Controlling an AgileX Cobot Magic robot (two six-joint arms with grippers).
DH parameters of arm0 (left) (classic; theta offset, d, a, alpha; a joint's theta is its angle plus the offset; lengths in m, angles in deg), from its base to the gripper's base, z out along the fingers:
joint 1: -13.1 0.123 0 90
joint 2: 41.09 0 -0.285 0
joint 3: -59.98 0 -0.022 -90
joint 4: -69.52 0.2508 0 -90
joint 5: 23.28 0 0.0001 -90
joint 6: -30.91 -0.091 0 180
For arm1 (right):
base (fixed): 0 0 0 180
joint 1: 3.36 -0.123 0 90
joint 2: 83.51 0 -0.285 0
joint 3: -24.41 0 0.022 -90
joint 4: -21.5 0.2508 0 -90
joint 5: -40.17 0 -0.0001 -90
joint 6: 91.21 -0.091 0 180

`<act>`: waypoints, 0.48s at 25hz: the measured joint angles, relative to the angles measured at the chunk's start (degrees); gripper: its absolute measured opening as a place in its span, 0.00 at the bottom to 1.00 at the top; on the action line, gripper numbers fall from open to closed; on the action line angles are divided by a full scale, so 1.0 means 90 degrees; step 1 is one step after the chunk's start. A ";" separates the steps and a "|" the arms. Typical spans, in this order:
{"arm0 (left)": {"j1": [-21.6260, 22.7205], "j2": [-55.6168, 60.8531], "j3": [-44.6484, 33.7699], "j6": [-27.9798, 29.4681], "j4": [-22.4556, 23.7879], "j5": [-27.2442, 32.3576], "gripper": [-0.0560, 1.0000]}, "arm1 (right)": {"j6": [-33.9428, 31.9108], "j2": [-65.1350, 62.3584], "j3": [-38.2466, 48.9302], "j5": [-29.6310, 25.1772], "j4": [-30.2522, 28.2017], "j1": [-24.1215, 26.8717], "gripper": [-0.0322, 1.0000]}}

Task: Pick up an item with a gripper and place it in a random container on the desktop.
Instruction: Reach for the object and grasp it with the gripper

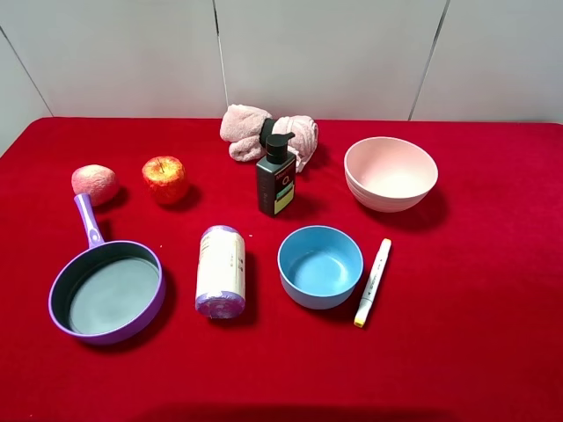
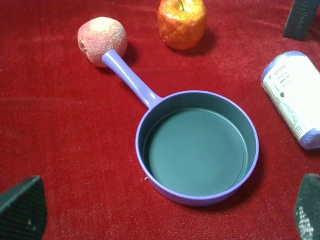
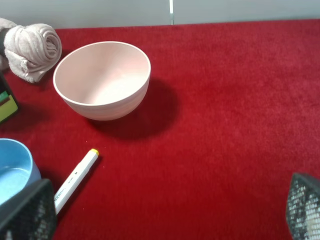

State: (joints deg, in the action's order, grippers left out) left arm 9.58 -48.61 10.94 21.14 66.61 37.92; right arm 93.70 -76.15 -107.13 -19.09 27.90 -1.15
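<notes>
The white roll (image 1: 220, 271) with pale purple ends lies on the red cloth between the purple pan and the blue bowl. It also shows at the edge of the left wrist view (image 2: 295, 97). The pale pink bowl (image 1: 391, 173) stands empty at the back right and also shows in the right wrist view (image 3: 102, 80). Neither arm shows in the exterior high view. My left gripper (image 2: 164, 210) is open and empty, hovering by the purple pan. My right gripper (image 3: 166, 207) is open and empty over bare cloth, apart from the pink bowl.
A purple pan (image 1: 107, 288) lies front left, with a peach (image 1: 94, 183) and an apple (image 1: 164, 178) behind it. A dark pump bottle (image 1: 275, 178) and a rolled towel (image 1: 268, 132) stand at the back. A blue bowl (image 1: 320, 265) and a white marker (image 1: 372, 281) lie right of the roll.
</notes>
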 joint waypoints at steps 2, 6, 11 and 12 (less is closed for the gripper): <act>0.0000 0.0000 0.0000 0.0000 0.0000 0.0000 0.99 | 0.0000 0.0000 0.0000 0.0000 0.0000 0.0000 0.70; 0.0000 0.0000 0.0000 0.0000 0.0000 0.0000 0.99 | 0.0000 0.0000 0.0000 0.0000 0.0000 0.0000 0.70; 0.0000 0.0000 0.0000 0.0000 0.0000 0.0000 0.99 | 0.0000 0.0000 0.0000 0.0000 0.0000 0.0000 0.70; 0.0000 0.0000 0.0000 0.0000 0.0000 0.0000 0.99 | 0.0000 0.0000 0.0000 0.0000 0.0000 0.0000 0.70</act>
State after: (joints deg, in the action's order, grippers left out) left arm 9.58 -48.61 10.94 21.14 66.61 37.92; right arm 93.70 -76.15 -107.13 -19.09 27.90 -1.15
